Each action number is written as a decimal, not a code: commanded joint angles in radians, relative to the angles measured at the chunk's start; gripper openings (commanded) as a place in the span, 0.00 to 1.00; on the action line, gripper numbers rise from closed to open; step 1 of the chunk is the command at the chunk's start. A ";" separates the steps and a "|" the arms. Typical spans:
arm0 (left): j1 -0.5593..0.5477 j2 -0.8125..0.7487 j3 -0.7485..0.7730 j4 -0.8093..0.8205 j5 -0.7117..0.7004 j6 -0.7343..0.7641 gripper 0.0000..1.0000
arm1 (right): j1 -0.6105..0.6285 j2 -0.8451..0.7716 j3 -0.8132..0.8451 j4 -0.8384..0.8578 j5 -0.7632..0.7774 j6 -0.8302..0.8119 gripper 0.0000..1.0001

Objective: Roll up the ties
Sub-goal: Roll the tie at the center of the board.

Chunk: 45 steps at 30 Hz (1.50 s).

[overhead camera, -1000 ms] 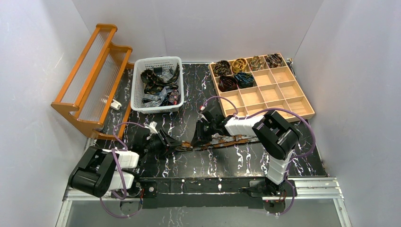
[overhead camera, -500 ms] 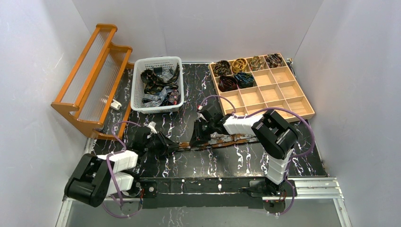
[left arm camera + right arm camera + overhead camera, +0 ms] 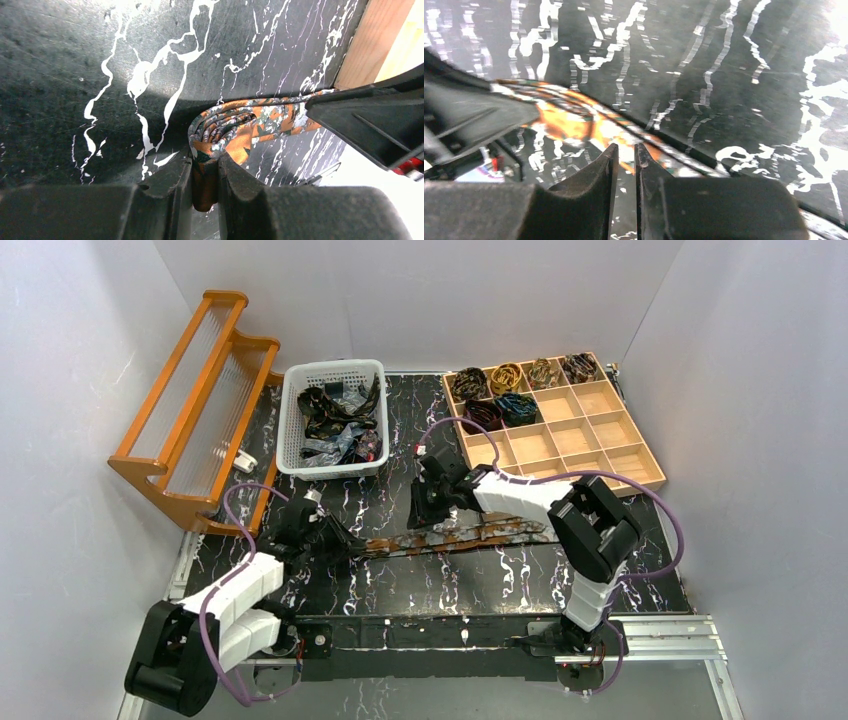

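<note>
A rust-brown tie with grey mottling lies stretched left to right across the black marble table. Its left end is wound into a small coil. My left gripper is shut on that coil, and the fabric is pinched between its jaws. My right gripper hovers over the middle of the tie. Its jaws are almost closed with nothing between them, and the tie passes just beyond their tips. Several rolled ties fill the back compartments of the wooden tray.
A white basket with loose ties stands at the back centre-left. The wooden compartment tray stands at the back right. An orange wooden rack leans at the far left, with a small white object beside it.
My left gripper has closed on the coiled end and moved slightly left. My right gripper has shifted slightly back.
</note>
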 commanded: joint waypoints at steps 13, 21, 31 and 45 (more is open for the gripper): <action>0.001 -0.061 0.143 -0.347 -0.126 0.141 0.07 | 0.034 -0.006 -0.096 -0.163 -0.013 0.018 0.25; 0.000 -0.083 0.179 -0.397 -0.149 0.158 0.07 | 0.035 -0.088 -0.064 -0.093 0.003 0.029 0.31; -0.075 -0.084 0.223 -0.428 -0.258 0.222 0.07 | 0.074 -0.093 -0.173 0.434 -0.158 0.319 0.43; -0.259 -0.046 0.322 -0.539 -0.530 0.204 0.06 | 0.176 0.116 -0.027 0.354 -0.071 0.382 0.34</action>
